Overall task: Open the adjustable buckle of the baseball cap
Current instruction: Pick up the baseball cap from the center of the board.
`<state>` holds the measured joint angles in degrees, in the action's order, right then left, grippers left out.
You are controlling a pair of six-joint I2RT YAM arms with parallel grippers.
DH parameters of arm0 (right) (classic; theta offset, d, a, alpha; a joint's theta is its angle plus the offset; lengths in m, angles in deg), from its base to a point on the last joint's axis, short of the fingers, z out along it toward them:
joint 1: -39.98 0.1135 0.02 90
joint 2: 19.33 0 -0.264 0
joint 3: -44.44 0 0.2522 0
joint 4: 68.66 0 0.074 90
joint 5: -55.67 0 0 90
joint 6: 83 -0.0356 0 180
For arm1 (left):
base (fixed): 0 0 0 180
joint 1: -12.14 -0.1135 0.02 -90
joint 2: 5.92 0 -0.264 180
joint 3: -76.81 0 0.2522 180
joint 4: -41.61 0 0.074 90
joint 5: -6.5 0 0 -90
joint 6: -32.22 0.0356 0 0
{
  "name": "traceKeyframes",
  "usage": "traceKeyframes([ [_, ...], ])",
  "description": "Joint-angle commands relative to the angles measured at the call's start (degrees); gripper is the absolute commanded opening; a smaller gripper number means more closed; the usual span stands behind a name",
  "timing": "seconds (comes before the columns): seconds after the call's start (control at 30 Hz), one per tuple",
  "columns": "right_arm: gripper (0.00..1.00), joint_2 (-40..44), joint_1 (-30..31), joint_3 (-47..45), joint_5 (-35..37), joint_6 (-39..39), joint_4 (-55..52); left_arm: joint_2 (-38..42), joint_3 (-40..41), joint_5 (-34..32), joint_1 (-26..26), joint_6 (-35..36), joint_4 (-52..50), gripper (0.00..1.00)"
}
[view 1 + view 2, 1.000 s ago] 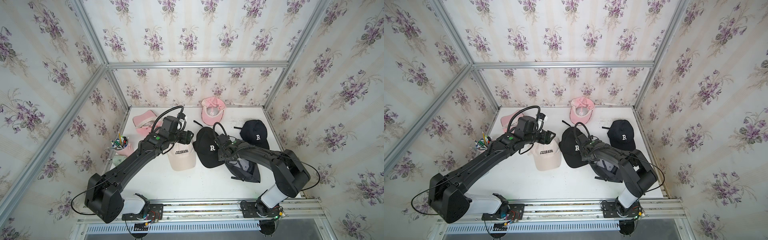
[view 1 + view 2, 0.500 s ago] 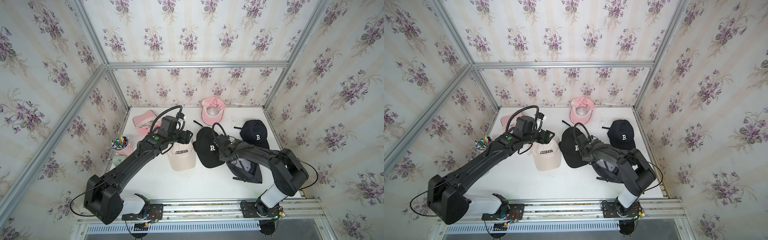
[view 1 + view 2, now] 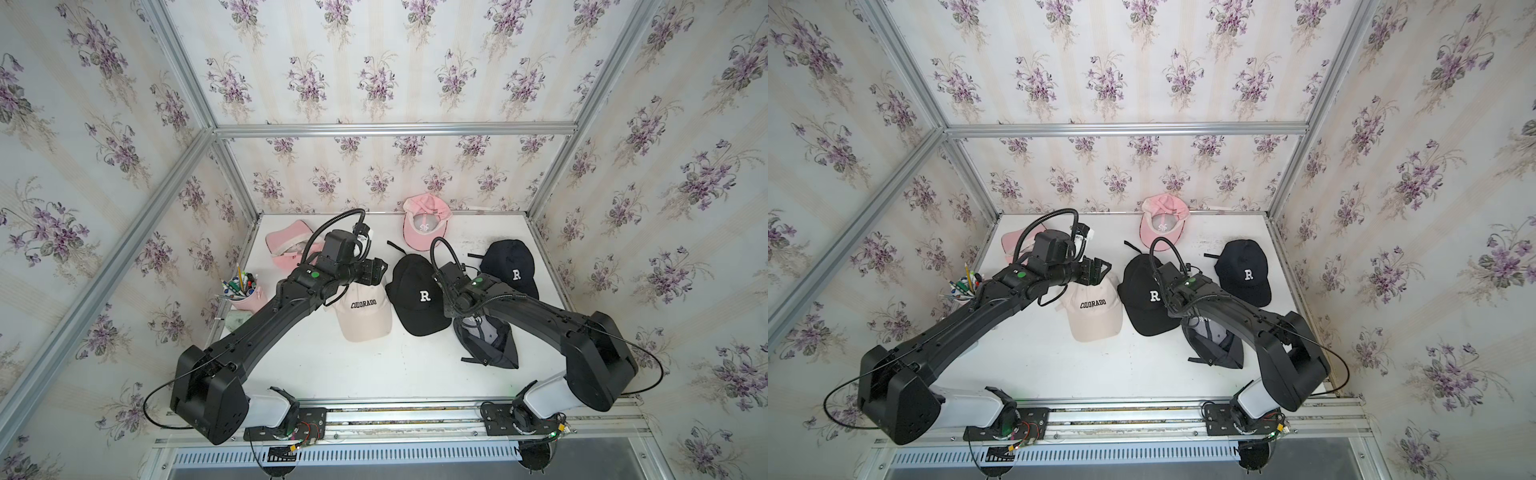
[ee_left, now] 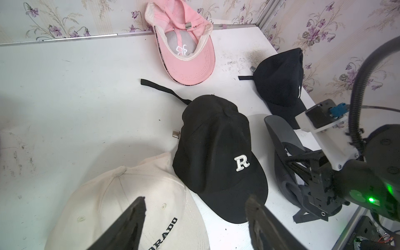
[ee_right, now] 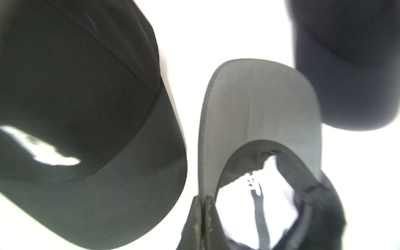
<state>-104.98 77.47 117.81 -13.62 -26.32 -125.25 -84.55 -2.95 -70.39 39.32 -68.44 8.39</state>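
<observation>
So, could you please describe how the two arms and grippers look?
The left arm and right arm are matte black, with boxy rounded links and a white base segment. Each has a green dot near the wrist and a ribbed black cable arching over it. The left gripper and right gripper have slim dark fingers.

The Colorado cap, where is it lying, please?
The Colorado cap lies mid-table in both top views, touching the black R cap on its right, near the left gripper.

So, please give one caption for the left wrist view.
Open left gripper hovers over the beige COLORADO cap, black R cap beside it.
</observation>
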Motion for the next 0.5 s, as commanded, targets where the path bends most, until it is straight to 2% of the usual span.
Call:
traceKeyframes([
  [0.0, 0.0, 3.4, 0.0, 3.2, 3.0, -1.6, -5.7, -0.1, -1.1, 1.1, 0.0, -0.5, 1.8, 0.74],
  [0.2, 0.0, 9.6, -1.4, 11.4, 4.5, 0.2, -7.1, 0.0, -3.2, 3.1, 0.1, -0.2, 2.1, 0.74],
  [0.47, 0.0, 10.1, -2.6, 22.6, 7.0, 3.5, -8.8, -0.5, -5.2, 8.8, 0.2, -0.4, 3.2, 0.75],
])
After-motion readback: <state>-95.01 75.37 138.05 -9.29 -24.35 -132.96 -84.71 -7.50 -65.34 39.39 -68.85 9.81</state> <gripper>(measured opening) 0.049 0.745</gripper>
